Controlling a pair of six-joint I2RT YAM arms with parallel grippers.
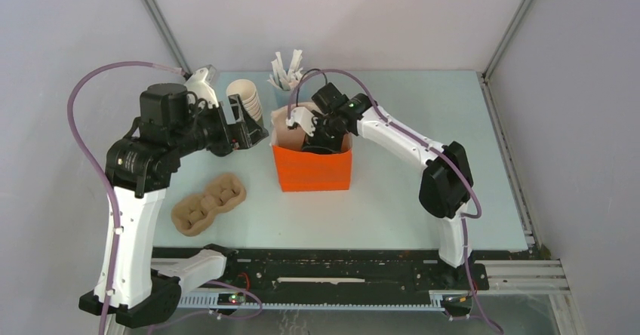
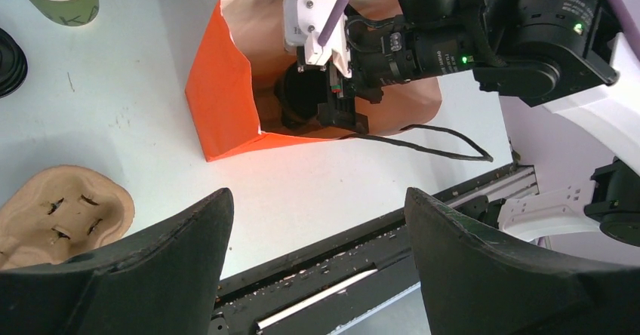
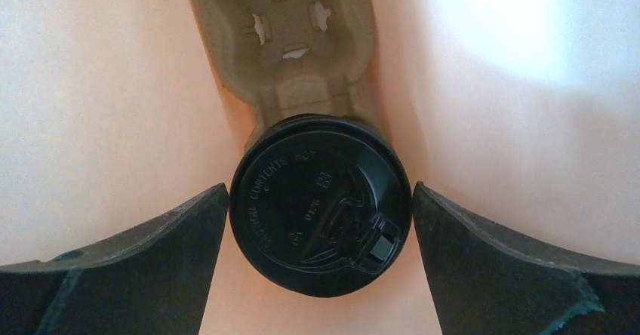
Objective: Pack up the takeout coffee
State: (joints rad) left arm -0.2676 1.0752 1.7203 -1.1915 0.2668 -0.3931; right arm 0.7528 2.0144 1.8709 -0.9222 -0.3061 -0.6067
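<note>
The takeout coffee [image 3: 321, 207] shows its round black lid and stands in a brown pulp carrier [image 3: 290, 41] inside the orange paper bag [image 1: 313, 169]. My right gripper [image 3: 321, 187] reaches down into the bag, open, with one finger on each side of the lid and only a hairline gap to it. From the left wrist view the bag [image 2: 226, 101] is seen with the right gripper [image 2: 343, 112] in it and the dark lid [image 2: 298, 93] below. My left gripper [image 2: 318, 195] hangs open and empty above the table, left of the bag.
A second pulp carrier [image 1: 207, 203] lies on the table left of the bag. A stack of cream-and-green cups [image 1: 247, 99] and a cup of white sticks [image 1: 285, 75] stand behind it. Black lids [image 2: 9, 62] lie at the left wrist view's left edge.
</note>
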